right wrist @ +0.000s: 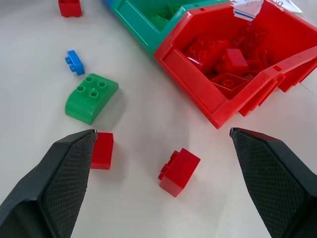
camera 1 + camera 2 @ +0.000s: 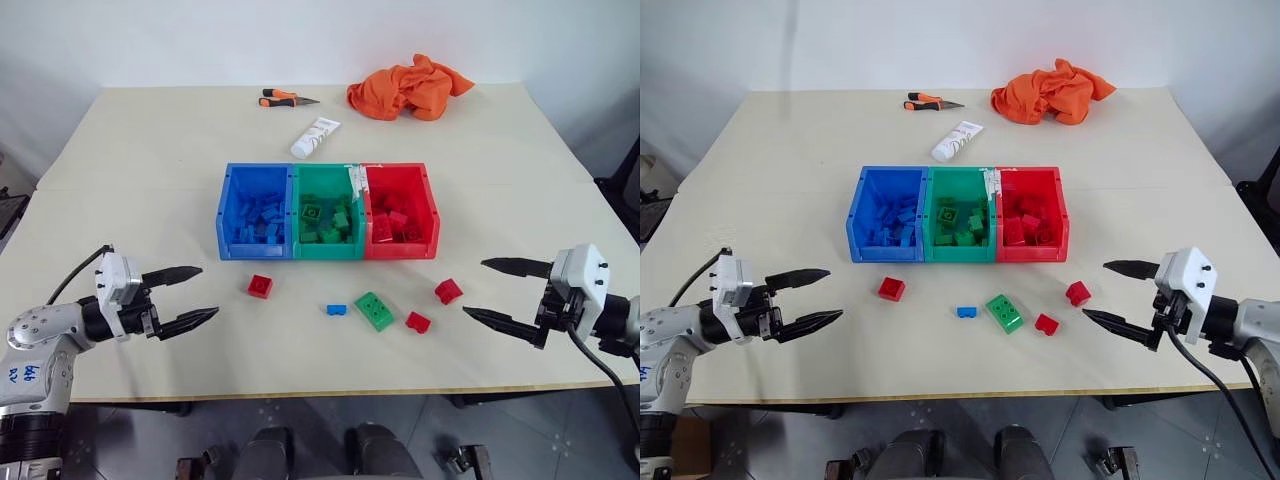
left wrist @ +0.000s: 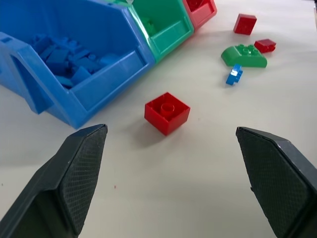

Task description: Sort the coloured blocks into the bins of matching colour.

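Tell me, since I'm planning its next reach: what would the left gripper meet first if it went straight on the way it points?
Probably the small red studded plastic brick lying on the table in front of the blue bin; it sits between the left gripper's open fingers' line, though depth is uncertain.

Hardly anything can be read. The white tube [image 2: 314, 137] lying on the desk [image 2: 150, 170] behind the bins carries dark print along its side, too small to make out. A white label [image 1: 246, 8] sticks up at the rim between the green bin [image 2: 327, 212] and the red bin [image 2: 400, 210]; it shows blue stripes and a few tiny characters that cannot be read.
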Controlling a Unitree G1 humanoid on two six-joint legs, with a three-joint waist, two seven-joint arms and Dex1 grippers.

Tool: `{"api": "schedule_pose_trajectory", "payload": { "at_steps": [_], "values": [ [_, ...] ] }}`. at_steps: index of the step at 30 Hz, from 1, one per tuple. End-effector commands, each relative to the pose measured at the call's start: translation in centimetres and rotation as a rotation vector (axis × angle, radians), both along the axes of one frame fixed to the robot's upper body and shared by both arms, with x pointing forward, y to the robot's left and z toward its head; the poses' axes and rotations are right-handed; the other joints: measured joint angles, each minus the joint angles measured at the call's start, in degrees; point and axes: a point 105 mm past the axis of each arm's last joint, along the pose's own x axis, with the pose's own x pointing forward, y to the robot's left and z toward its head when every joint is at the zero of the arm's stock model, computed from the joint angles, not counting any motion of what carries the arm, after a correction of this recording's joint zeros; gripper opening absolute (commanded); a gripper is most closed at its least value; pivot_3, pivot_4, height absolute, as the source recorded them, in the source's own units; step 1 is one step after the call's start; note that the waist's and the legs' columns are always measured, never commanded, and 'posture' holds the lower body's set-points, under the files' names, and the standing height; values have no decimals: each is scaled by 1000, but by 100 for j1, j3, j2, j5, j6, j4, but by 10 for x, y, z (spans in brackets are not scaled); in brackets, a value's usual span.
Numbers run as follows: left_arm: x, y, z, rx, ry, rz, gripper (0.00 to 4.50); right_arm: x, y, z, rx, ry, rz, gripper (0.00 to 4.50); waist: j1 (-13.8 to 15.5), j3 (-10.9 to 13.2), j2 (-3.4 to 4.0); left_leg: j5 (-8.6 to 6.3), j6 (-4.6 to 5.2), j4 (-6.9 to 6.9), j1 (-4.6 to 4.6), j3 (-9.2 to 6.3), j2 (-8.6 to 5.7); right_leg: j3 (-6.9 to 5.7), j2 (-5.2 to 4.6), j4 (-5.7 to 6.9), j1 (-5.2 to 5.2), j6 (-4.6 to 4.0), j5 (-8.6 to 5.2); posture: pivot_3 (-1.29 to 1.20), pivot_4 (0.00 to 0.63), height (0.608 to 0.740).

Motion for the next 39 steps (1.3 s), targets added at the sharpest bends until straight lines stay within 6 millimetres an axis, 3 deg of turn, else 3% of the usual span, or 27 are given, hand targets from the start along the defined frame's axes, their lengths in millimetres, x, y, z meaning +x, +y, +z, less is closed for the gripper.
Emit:
{"api": "schedule_pose_trajectory", "payload": {
  "at_steps": [1, 5, 10, 14, 16, 20, 24, 28, 39],
  "values": [
    [2, -2, 16, 4, -49, -11, 4384, 2, 2, 6, 5, -36, 2, 4500, 2, 0, 0, 0, 0, 0, 0, 0, 0, 0, 0, 0, 0, 0, 0, 0, 150, 740],
    [10, -3, 18, -5, -29, 20, 4384, 3, 3, 6, 11, -37, -15, 4500, -1, 0, 0, 0, 0, 1, 0, 0, 0, 0, 0, 1, 0, 0, 0, 0, 150, 740],
    [10, -23, 21, -30, -19, -69, 4384, -2, -3, 5, -2, -25, -40, 4500, 7, 0, 0, 1, -1, 2, 0, 1, 0, 0, 0, 4, -1, 0, 0, 0, 150, 740],
    [10, -43, 17, -28, 13, -157, 4384, -16, -17, 4, -39, 5, -77, 4500, 87, 0, 0, 8, -14, 4, -3, 1, -1, -1, 0, 4, 0, 1, 1, 0, 150, 740],
    [12, -52, 16, -32, 25, -197, 4384, -27, -34, 3, -78, 45, -132, 4500, 126, 0, 0, 8, -14, 7, -3, 4, -1, 1, 1, 4, 0, 1, 1, 0, 150, 740],
    [20, -59, 15, -41, 24, -239, 4384, -52, -64, 3, -151, 121, -231, 4500, 170, 0, 0, 6, -10, 10, -2, 4, -1, 1, 5, 2, 4, 1, 1, 0, 150, 740],
    [21, -60, 14, -37, 32, -258, 4384, -60, -73, -3, -179, 180, -284, 4500, 103, 0, -1, -1, 2, 7, 2, 10, -1, 6, 8, 0, 7, 1, 1, 0, 150, 740],
    [22, -62, 14, -34, 27, -270, 4384, -47, -62, -10, -145, 181, -270, 4500, 23, 0, -1, 0, 2, 12, 6, 12, 1, 10, 10, 9, 7, 1, 1, 0, 150, 740],
    [5, -60, 8, -28, 41, -277, 4384, 19, -22, -41, -2, 173, -220, 4500, -6, 1, 0, 10, -13, 32, 0, 7, 1, 7, 6, 18, 5, 3, 2, 0, 150, 740]
  ]
}}
